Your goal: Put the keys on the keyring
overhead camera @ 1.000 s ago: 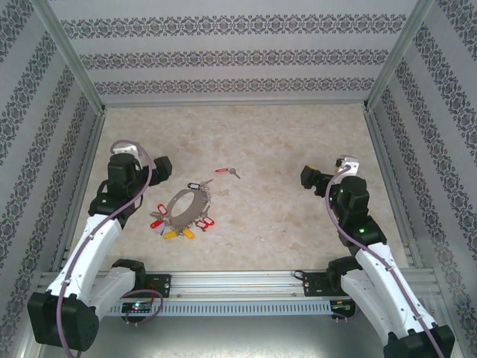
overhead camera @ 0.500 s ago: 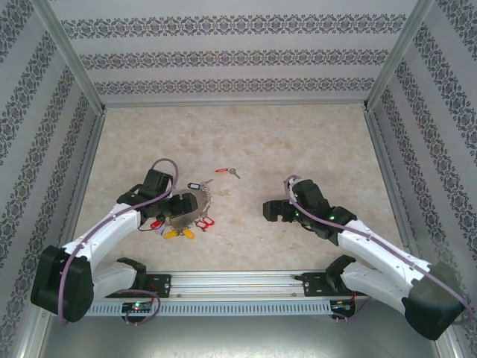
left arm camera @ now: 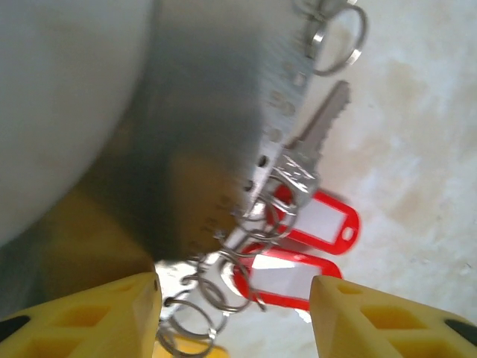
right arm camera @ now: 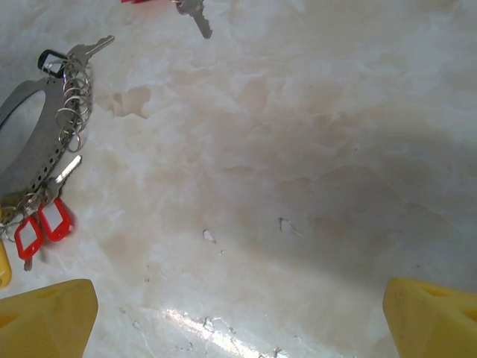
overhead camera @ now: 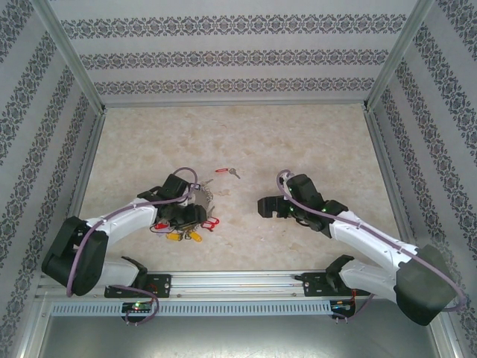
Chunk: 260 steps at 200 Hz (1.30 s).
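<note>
**Ana:** Where was the keyring?

**Ivo:** The keyring [left arm camera: 223, 89] lay flat on the marble-patterned table [overhead camera: 313, 134], in the left half and near the front edge. It was a grey metal band with small holes. Many little split rings hung from the band, and they carried keys.

**Ana:** And the left gripper?

**Ivo:** The left gripper [left arm camera: 233, 313] was low over the keyring. Its two yellow fingers [left arm camera: 82, 317] stood apart, and nothing was clamped between them. In the left wrist view, two red tags [left arm camera: 320, 220] and some split rings lay just in front of the fingertips. The top view also showed yellow tags [overhead camera: 182, 235] at the near side of the ring.

**Ana:** Was there a key outside the ring?

**Ivo:** Yes. One red-tagged key [overhead camera: 228, 171] lay alone on the table, behind the keyring and apart from it. No gripper touched this key.

**Ana:** What about the right gripper?

**Ivo:** The right gripper [right arm camera: 238, 321] was also spread wide and held nothing. It pointed to the left, towards the keyring, over bare table. It was to the right of the ring and well apart from it.
</note>
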Available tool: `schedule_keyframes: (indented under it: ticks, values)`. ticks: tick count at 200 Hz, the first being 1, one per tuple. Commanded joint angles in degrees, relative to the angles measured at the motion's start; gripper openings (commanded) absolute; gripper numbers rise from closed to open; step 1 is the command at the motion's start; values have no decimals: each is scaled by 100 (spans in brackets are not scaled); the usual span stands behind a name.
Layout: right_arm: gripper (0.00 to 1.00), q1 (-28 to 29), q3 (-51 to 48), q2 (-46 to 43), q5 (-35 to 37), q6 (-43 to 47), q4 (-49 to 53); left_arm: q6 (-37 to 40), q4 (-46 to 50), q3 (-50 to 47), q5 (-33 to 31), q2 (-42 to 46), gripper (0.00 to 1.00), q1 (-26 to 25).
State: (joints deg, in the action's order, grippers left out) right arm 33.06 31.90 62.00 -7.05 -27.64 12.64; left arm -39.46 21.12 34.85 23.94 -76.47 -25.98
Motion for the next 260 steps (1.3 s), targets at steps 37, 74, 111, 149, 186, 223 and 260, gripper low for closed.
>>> schedule_keyframes:
  ticks: [37, 74, 111, 149, 186, 223, 260]
  values:
    - [95, -185, 142, 300, -447, 419, -230, -944, -1226, 175, 948, -212, 51, -382]
    - [84, -202, 145, 342, -471, 563, -162, -328, -282, 680, 555, -306, 46, -444]
    - [78, -229, 65, 218, -448, 619, -115, 535, 1222, 1123, -441, -198, 33, -537]
    - [76, -260, 1, 69, -450, 668, -43, 861, 2187, 1305, -1528, -239, 25, -1032]
    - [75, -274, -93, -112, -418, 621, -33, 786, 2400, 1257, -2097, -151, 20, -1493]
    - [75, -281, -140, -252, -389, 577, -11, 835, 2416, 1496, -2335, -360, 15, -1911]
    - [75, -282, -192, -481, -278, 525, 71, 927, 2410, 1744, -2541, -756, 16, -2138]
